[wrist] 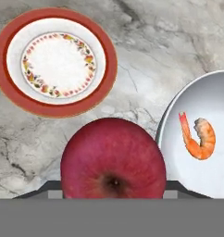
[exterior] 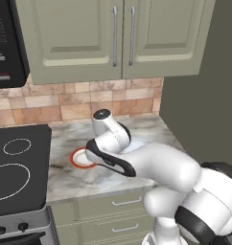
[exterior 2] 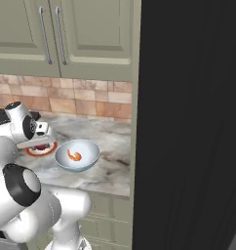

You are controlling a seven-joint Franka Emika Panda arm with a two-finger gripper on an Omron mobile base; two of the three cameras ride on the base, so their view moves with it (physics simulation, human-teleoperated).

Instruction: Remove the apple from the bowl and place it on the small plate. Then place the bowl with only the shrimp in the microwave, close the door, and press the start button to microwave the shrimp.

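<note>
Apple sits clamped in the end effector, filling the lower middle of the hand view, stem dimple toward the camera, with the two dark finger tips showing at either side of it. It is out of the bowl and carried above the marble tabletop, between the bowl and the small plate; judging by that, the carry to the plate is under way and the drop is not yet made. In the right base view the hand hangs low over the plate's orange-red rim, so little travel seems left.

The bowl rests on the tabletop just beside the plate, holding only the shrimp, which lies curled on its white floor, ready for the microwave step once the fruit is set down.

Around them: veined grey-brown marble, a tan tiled backsplash, pale green cabinets above with long metal handles, drawers below. A black cooktop lies left of the tabletop, the black microwave hangs above it, and a tall dark panel stands to the right.
</note>
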